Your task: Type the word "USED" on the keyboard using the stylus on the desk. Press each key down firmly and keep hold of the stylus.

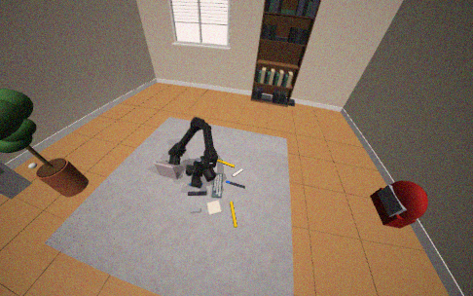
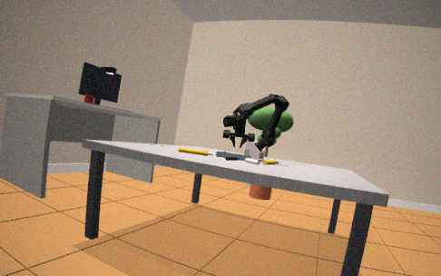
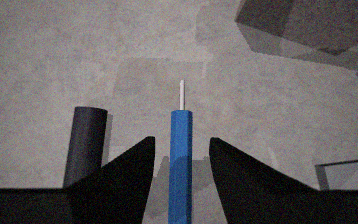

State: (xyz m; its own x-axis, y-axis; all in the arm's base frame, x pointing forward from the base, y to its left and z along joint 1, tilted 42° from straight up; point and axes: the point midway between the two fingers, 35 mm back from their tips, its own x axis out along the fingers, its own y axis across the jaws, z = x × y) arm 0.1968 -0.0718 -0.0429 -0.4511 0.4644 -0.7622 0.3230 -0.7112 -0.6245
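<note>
The blue stylus with its thin pale tip lies between the fingers in the wrist view, with a gap on each side. Only a small blue bit of it shows beside the arm in the top view. My gripper is open, its two fingers apart around the stylus and not touching it. In the exterior view it points down, with the fingertips a little above the desk top. The keyboard lies to the right of the gripper in the top view. Its single keys are too small to read.
A black cylinder lies left of the stylus in the wrist view. Around the keyboard are two yellow sticks, a dark marker, a white piece and a cream note. A pale box-like object stands near the arm's base.
</note>
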